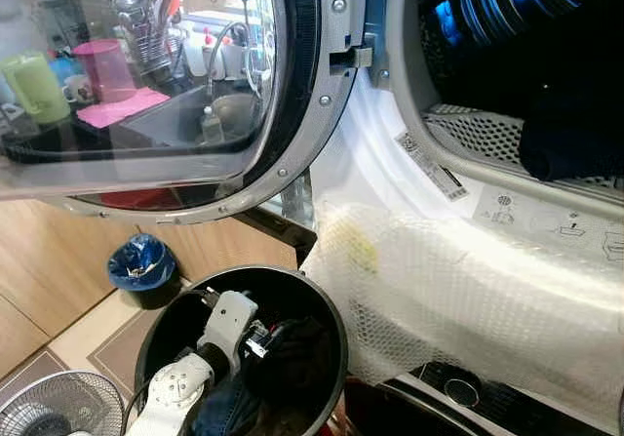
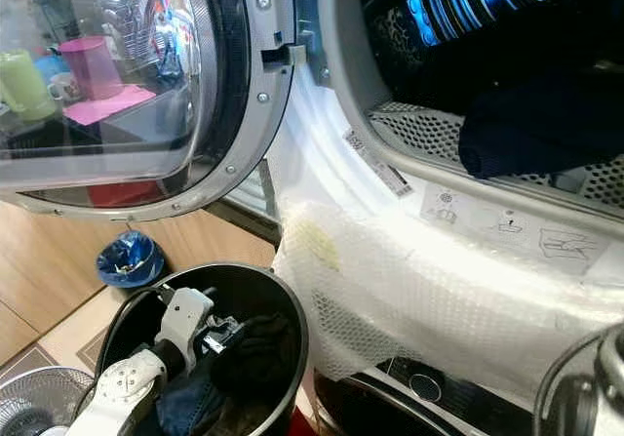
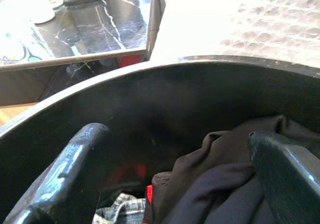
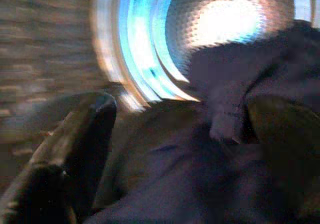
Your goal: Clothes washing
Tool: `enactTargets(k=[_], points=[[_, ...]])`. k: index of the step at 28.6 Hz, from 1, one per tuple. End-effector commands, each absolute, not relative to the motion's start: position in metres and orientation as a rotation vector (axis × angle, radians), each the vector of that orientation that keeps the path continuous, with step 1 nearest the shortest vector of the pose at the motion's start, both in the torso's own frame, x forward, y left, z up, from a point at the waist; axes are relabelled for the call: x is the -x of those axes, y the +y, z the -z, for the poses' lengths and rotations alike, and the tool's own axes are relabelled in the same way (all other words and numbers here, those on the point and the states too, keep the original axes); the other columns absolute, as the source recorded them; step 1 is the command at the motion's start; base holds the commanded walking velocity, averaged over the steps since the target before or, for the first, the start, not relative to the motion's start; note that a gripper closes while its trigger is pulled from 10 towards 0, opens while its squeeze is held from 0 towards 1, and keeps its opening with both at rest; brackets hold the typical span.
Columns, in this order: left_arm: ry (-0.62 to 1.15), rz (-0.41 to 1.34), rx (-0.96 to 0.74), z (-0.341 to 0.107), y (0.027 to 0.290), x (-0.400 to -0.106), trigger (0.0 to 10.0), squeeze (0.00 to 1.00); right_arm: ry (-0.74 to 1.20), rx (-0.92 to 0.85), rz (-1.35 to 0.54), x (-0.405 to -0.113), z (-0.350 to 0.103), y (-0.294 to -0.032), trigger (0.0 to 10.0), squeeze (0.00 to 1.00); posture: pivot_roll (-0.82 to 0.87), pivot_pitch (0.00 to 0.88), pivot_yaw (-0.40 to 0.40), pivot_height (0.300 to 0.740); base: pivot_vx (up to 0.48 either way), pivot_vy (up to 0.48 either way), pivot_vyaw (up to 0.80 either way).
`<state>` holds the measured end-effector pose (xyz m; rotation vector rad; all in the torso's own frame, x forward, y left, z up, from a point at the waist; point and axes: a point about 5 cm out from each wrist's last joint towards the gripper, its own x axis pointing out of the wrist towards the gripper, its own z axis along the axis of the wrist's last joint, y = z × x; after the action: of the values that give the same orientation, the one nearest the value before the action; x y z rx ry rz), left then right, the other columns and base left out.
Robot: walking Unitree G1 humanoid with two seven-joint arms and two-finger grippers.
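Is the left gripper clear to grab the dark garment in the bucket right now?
Probably yes. The left gripper is already down inside the black bucket, fingers spread open on either side of the dark garment, with nothing lying between them and the cloth.

The right gripper's (image 4: 175, 149) two black fingers (image 4: 85, 134) stand apart over a dark navy garment (image 4: 215, 108) (blurred) inside the blue-lit perforated metal drum (image 4: 225, 18).

Glossy black plastic bucket (image 1: 331, 358); perforated metal drum (image 2: 429, 119); dark cloth (image 3: 220, 184), apparently matt; glass door (image 1: 146, 75).
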<state>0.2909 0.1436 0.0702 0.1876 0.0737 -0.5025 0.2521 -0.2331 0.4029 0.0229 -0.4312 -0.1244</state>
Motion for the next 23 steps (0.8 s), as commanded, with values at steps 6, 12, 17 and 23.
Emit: enactTargets(k=[6,12,17,23], points=[[0.086,0.503,-0.2,-0.07,0.146,-0.29,10.0,0.0,-0.44,0.118,-0.061,-0.225,-0.398,-0.219,10.0,0.0,0.02,0.109,0.086,0.74,0.0,0.0,0.0],[0.087,0.513,-0.194,-0.069,0.145,-0.289,10.0,0.0,-0.59,0.269,-0.33,-0.184,-0.397,-0.205,10.0,0.0,0.02,0.102,0.078,0.74,0.0,0.0,0.0],[0.088,0.518,-0.193,-0.069,0.146,-0.288,10.0,0.0,-0.547,0.3,-0.642,-0.163,-0.362,-0.182,10.0,0.0,0.02,0.102,0.078,0.74,0.0,0.0,0.0],[0.086,0.522,-0.191,-0.07,0.147,-0.289,10.0,0.0,-0.425,0.297,-0.795,-0.159,-0.334,-0.164,10.0,0.0,0.02,0.098,0.078,0.74,0.0,0.0,0.0]])
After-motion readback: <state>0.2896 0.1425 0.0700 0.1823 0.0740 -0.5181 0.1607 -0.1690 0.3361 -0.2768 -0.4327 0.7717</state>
